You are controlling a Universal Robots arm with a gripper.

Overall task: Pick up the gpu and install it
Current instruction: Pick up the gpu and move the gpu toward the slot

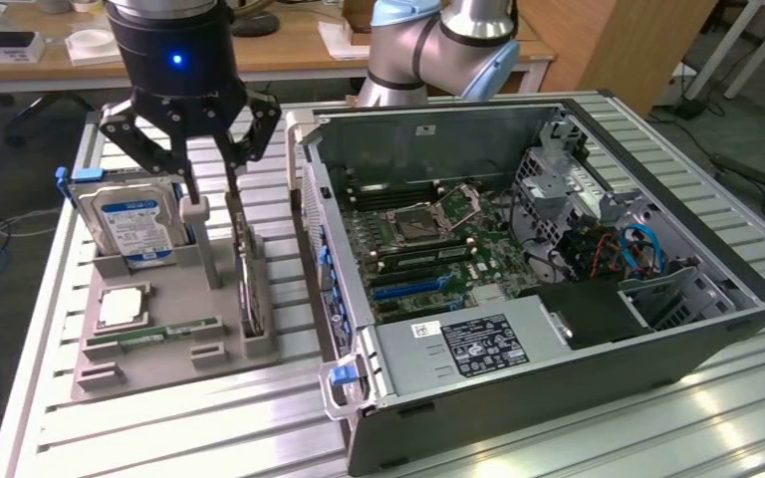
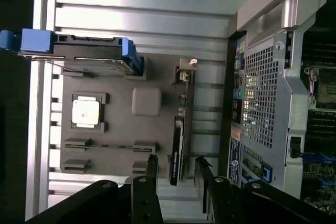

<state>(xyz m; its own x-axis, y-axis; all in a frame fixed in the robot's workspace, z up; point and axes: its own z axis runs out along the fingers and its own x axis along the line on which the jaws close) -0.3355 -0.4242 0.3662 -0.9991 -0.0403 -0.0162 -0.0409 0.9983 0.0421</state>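
The gpu (image 1: pixel 246 284) stands on its edge in a slot of the grey holder (image 1: pixel 176 299), a thin dark card with a silvery bracket at its far end. In the wrist view the gpu (image 2: pixel 178 129) appears edge-on, running along the holder (image 2: pixel 157 140). My gripper (image 1: pixel 210 191) hangs just above the card's far end, open, with one finger on each side of the card's line. The wrist view shows my gripper (image 2: pixel 176 160) with its black fingertips (image 2: pixel 153 163) apart and the card's near end between them, not touched.
The holder also carries an upright silver hard drive with a blue label (image 1: pixel 134 224), a square processor (image 1: pixel 120 307) and a slim memory stick (image 1: pixel 156 332). The open computer case (image 1: pixel 622 329) lies close on the exterior view's right, motherboard (image 1: pixel 429 249) exposed. All rest on a slatted metal table (image 1: pixel 196 428).
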